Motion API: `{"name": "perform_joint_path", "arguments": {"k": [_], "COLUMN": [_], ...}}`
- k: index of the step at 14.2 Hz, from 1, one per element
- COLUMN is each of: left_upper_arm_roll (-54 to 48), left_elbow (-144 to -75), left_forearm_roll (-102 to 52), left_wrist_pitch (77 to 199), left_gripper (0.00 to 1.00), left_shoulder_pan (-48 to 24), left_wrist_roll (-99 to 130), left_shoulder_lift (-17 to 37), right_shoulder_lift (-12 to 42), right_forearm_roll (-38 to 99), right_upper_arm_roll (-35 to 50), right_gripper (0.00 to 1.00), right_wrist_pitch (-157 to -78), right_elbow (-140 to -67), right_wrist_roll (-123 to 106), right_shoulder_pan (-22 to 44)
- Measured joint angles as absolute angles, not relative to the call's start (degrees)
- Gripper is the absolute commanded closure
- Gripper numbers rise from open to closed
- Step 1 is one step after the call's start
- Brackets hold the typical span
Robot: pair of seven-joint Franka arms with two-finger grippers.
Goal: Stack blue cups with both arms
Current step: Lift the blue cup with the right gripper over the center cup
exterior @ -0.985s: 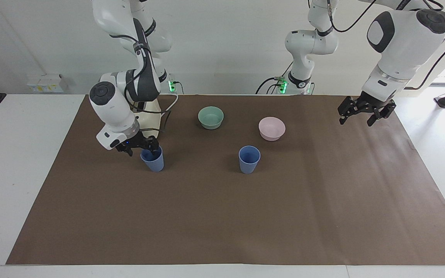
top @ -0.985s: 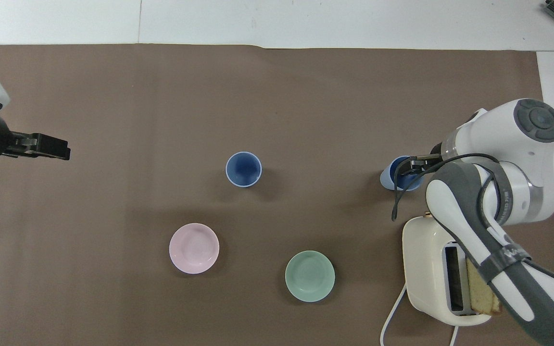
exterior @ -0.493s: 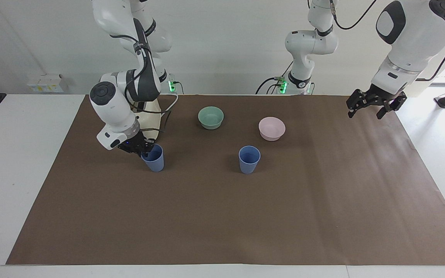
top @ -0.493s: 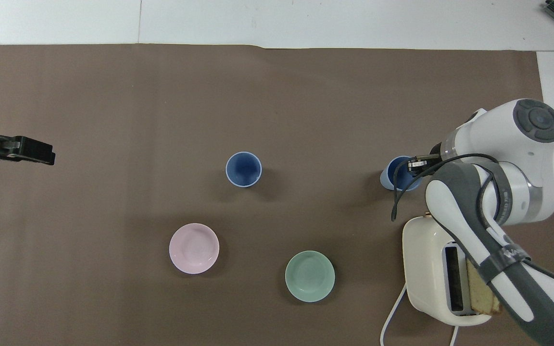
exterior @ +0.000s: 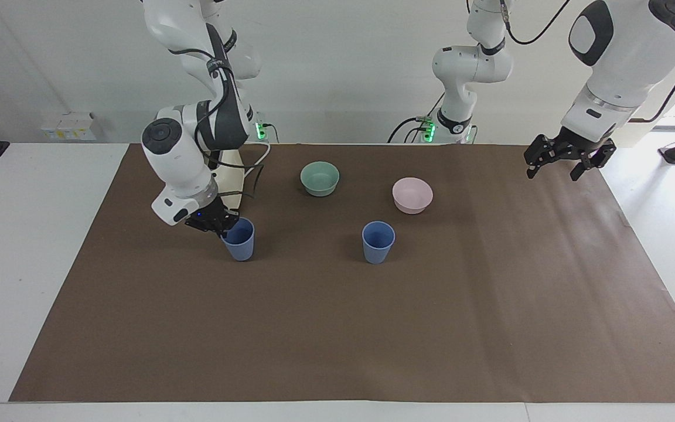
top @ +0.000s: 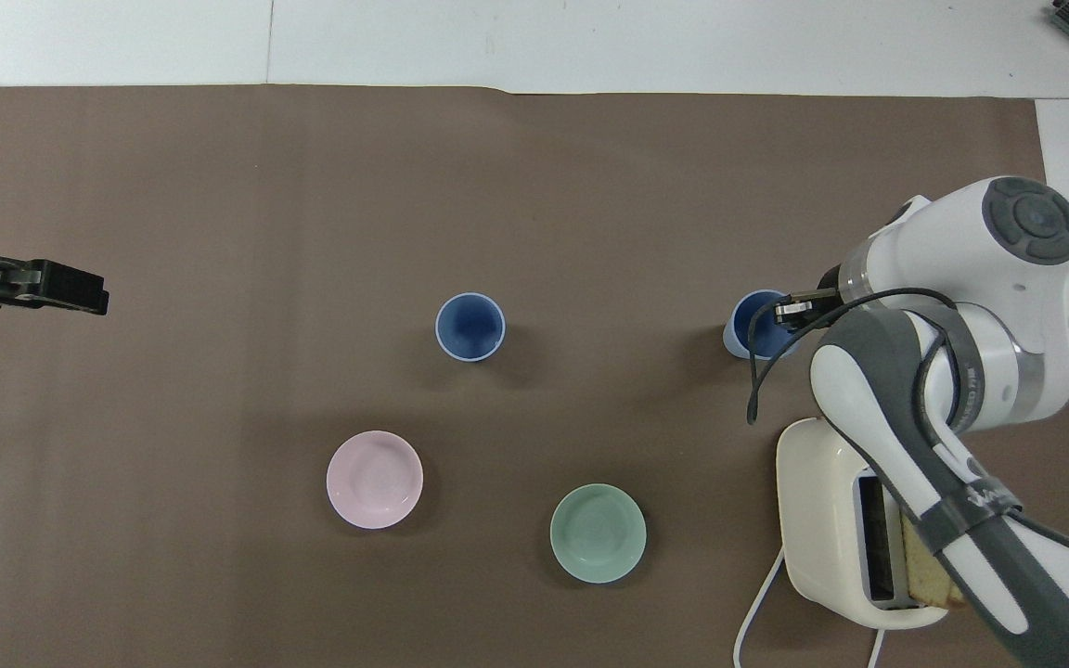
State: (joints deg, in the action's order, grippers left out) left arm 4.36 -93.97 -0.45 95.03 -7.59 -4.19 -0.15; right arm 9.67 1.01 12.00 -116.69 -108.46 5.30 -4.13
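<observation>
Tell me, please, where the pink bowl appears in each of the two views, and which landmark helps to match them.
Facing view: the pink bowl sits right of centre, in the upper half, above the free blue cup.
Overhead view: the pink bowl sits left of centre, in the lower half, below that cup.
Shared landmark: the green bowl beside it, toward the right arm's end.
</observation>
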Motion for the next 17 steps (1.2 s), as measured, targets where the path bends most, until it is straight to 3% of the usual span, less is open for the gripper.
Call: {"name": "perform_joint_path", "arguments": {"k": [3,8,17], "left_upper_arm_roll": [4.36,4.37,4.38], "left_elbow": [-93.96,-93.95,-93.09], "left_forearm_roll": [-0.41,-0.35,-0.3], "left_wrist_pitch": [95.16,95.76,95.78], "left_gripper": [0.0,0.0,0.0], "left_shoulder_pan": [-7.59,-7.59,-7.59], "left_wrist_roll": [-4.22,-4.44,-5.52], "left_shoulder_lift": [-0.15,-0.14,-0.12], "right_shoulder_lift": [9.25,9.3,17.26], "right_forearm_roll": [1.02,0.97,0.93], "right_upper_arm_roll": [15.75,16.66,16.67], "right_gripper": [1.0,1.0,1.0], "right_wrist_pitch": [-111.25,-104.53,-105.09], "right_elbow": [-101.57,-92.83,-80.28], "right_wrist_roll": [11.71,22.61,39.49], "right_shoulder_pan": [-3.65,3.16,14.18]}}
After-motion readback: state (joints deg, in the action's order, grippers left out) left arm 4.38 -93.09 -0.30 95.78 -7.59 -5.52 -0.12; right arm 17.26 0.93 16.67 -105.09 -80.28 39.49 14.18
